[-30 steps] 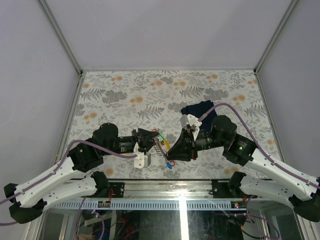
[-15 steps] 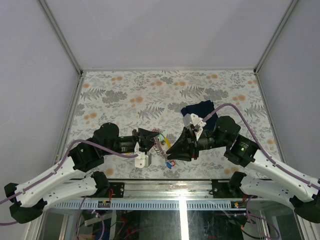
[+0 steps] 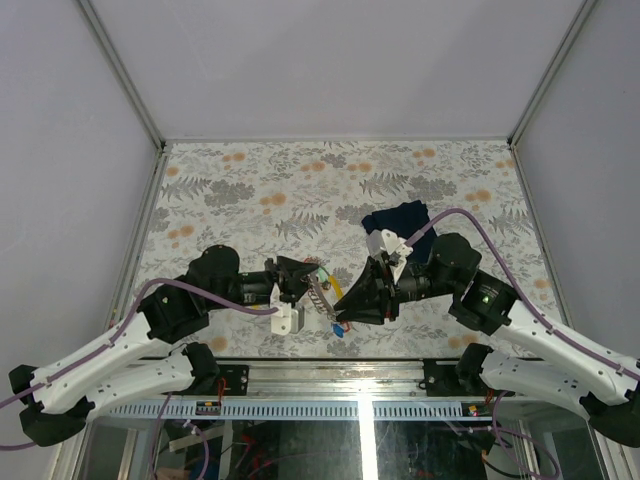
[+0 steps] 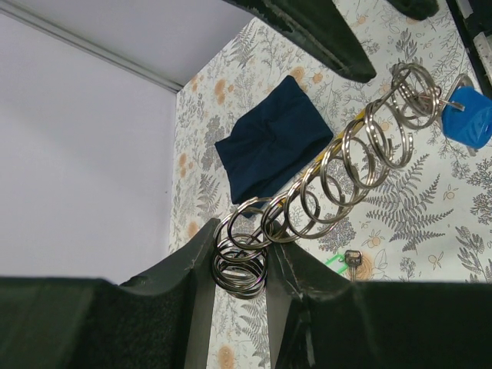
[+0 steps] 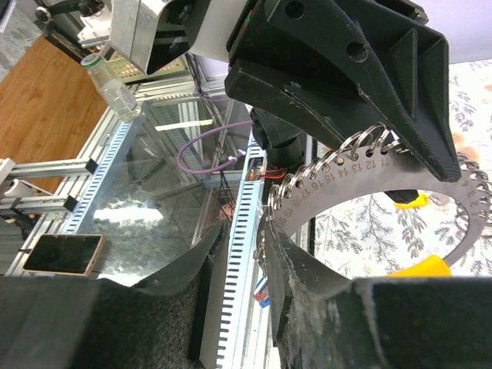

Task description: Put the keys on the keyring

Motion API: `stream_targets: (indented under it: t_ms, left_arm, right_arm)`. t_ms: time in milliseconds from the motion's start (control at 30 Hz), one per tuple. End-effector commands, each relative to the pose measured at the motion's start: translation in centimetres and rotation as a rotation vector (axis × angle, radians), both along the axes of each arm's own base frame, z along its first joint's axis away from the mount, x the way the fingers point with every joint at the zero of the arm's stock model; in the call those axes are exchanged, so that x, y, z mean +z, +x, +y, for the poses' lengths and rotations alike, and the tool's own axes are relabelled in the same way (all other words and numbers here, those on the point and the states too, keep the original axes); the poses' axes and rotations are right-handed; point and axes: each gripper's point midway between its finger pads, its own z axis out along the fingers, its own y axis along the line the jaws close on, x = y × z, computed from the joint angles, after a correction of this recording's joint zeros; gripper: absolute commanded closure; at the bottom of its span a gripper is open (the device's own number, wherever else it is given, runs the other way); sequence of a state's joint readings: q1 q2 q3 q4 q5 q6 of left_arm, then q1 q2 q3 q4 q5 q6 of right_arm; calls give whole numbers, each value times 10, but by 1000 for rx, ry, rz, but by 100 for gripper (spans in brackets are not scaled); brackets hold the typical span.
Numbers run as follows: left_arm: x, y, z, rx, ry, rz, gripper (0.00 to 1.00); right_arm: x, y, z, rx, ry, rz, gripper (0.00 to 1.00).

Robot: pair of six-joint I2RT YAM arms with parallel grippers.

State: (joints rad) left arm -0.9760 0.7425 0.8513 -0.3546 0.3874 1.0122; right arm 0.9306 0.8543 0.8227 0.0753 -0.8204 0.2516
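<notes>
The keyring (image 3: 320, 290) hangs in the air between my two grippers. In the left wrist view it is a row of silvery split rings (image 4: 338, 165). In the right wrist view it is a grey numbered band (image 5: 361, 181) with small rings on its rim. My left gripper (image 3: 300, 280) is shut on the small rings at one end (image 4: 240, 261). A key with a blue tag (image 4: 467, 115) hangs at the other end, by my right gripper (image 3: 350, 303). Its jaws stand apart, with the ring's end against one finger (image 5: 288, 269). A green-tagged key (image 4: 350, 260) lies on the table.
A dark navy folded cloth (image 3: 398, 218) lies on the flowered table behind the right arm, and shows in the left wrist view (image 4: 273, 138). Yellow tags (image 5: 419, 265) hang from the ring. The table's near edge and metal rail (image 3: 330, 362) lie just below both grippers.
My right gripper has hardly moved. The left gripper and the ring have hardly moved.
</notes>
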Motion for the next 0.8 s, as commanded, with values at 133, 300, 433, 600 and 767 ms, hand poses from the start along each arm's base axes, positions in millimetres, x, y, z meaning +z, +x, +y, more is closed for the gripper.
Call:
stream_targets:
  t_ms: [133,300,433,600,767]
  left_arm:
    - [22,9,-7,58,-80,56,100]
    - [21,13,-11,104,-152,147,100]
    - [27,24,-12,189,-243,230,100]
    - [33,43,-10,337,-369,379,100]
    - [36,63,-4,479,-495,486,100]
  right_arm:
    - [25,20,-16,-169,70,-212,63]
    - [49,48,-33,-388,130,-283,60]
    - [61,68,-48,-561,135,-210,59]
    - [68,86,-68,-747,125,-21,56]
    - [82,97,-83,-881,201,176,60]
